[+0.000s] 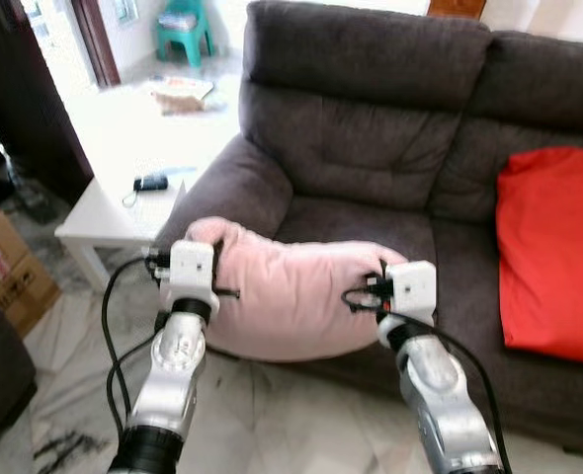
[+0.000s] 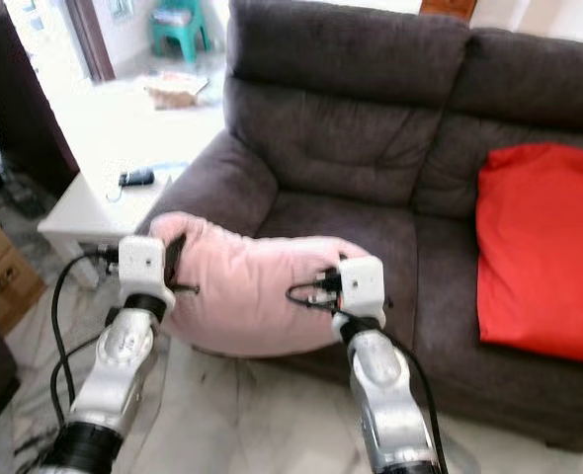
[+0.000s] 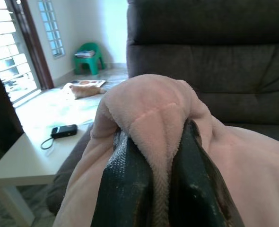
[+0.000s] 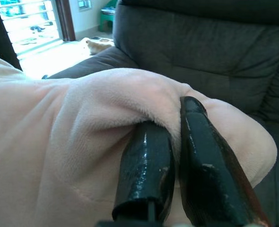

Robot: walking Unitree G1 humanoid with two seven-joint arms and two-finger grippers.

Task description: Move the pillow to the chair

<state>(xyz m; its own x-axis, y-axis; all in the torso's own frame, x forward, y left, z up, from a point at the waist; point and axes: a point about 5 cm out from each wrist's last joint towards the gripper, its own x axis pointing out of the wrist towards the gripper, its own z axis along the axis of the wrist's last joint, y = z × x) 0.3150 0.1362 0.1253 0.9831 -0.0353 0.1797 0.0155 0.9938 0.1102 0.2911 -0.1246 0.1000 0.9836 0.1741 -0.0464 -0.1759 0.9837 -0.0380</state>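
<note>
A pale pink plush pillow (image 1: pixel 291 291) hangs in front of the dark grey sofa (image 1: pixel 371 128), held up at both ends. My left gripper (image 3: pixel 158 156) is shut on the pillow's left corner, a fold of fabric pinched between its black fingers (image 3: pixel 125 184). On the pillow's right end my right gripper (image 4: pixel 175 137) is shut too, its fingers (image 4: pixel 146 170) pressed into the plush. Both silver arms reach up from below, the left (image 1: pixel 173 365) and the right (image 1: pixel 435 385).
A red cushion (image 1: pixel 553 247) lies on the sofa's right seat. A white low table (image 1: pixel 104 207) with a small dark pouch (image 1: pixel 150 183) stands left of the sofa. A cardboard box (image 1: pixel 5 267) sits on the floor at far left. A green plastic chair (image 1: pixel 185 30) stands far back.
</note>
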